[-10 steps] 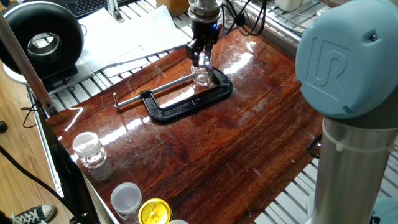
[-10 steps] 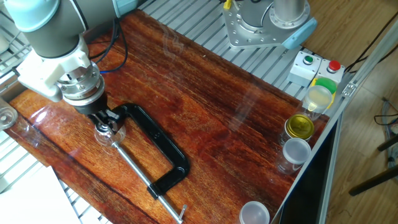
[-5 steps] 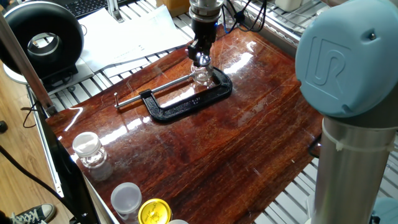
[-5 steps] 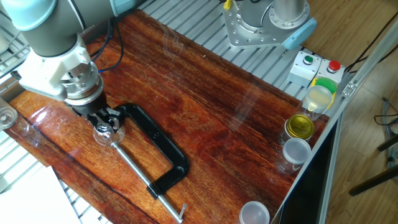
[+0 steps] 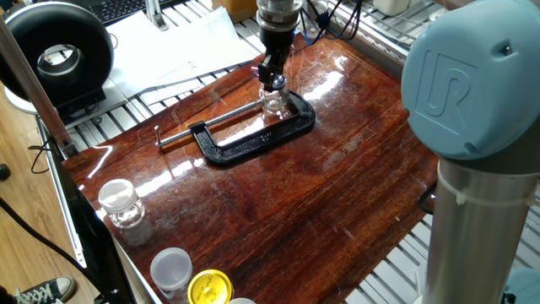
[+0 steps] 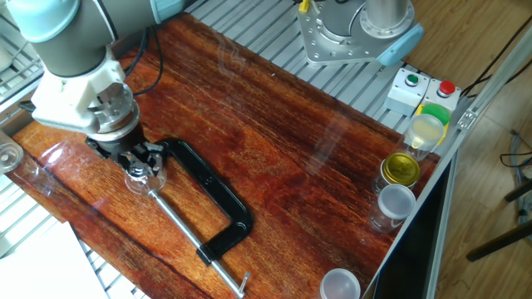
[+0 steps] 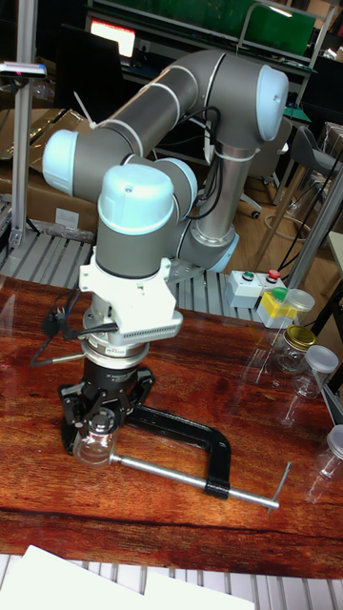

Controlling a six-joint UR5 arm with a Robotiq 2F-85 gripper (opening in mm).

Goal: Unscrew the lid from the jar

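The small clear jar (image 5: 272, 104) stands upright on the wooden table, held in the mouth of a black C-clamp (image 5: 253, 145). My gripper (image 5: 272, 82) comes straight down onto its top. The fingers are partly open around the lid (image 6: 137, 172), which shows as a small clear cap between the fingertips. The tall fixed view has the jar (image 7: 95, 448) just below my gripper (image 7: 95, 426), with the clamp's screw rod (image 7: 191, 481) pressing in from the right. The jar's glass body (image 6: 145, 181) stays seated in the clamp (image 6: 224, 208).
At the table's near left corner stand a larger clear jar with a bulbous top (image 5: 118, 203), a white translucent cup (image 5: 171, 268) and a yellow round lid (image 5: 209, 287). Another jar (image 6: 399, 170) and a button box (image 6: 424, 87) stand near the same edge.
My gripper has turned about its vertical axis while staying on top of the jar. The clamp and jar body have not shifted.
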